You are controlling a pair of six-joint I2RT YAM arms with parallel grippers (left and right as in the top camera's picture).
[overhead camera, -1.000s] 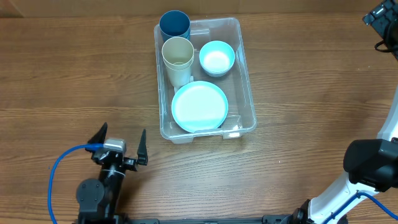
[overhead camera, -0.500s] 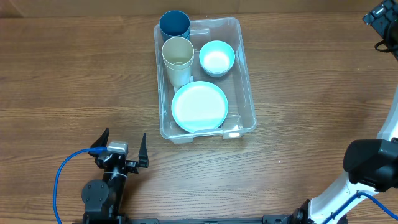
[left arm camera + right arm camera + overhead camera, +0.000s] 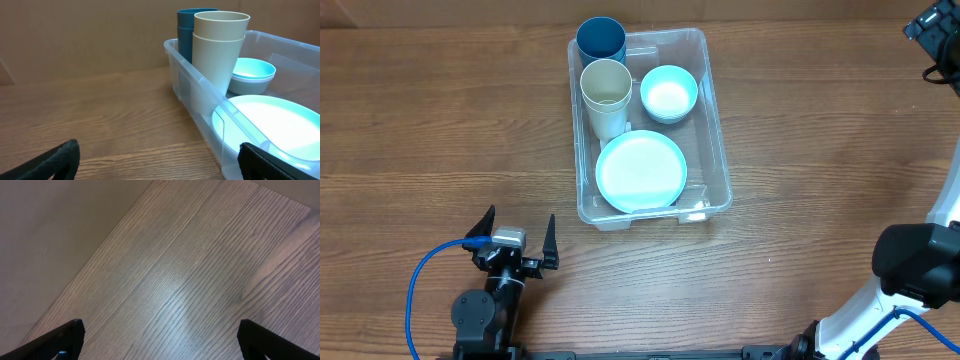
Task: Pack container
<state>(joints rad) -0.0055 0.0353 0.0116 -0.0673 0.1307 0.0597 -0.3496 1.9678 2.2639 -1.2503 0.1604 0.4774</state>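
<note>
One counter [image 3: 820,150]: smooth wood; a gripper clipping the wall could skid the container [image 3: 712,150].
Container: clear rimmed bin, upper centre, holding plate [image 3: 640,170], bowl [image 3: 669,93], two stacks of cups [image 3: 606,85].
Cups: tall; a knock could topple them.
Left gripper [image 3: 519,218]: spread, empty, lower left.
Right gripper [image 3: 160,330]: spread, empty, over bare counter.

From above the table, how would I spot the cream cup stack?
Find the clear plastic container in the middle of the wooden table. Inside, against its left wall, the cream cup stack stands upright between the dark blue cup stack and the pale plate. It is the only tall beige piece there.
</note>
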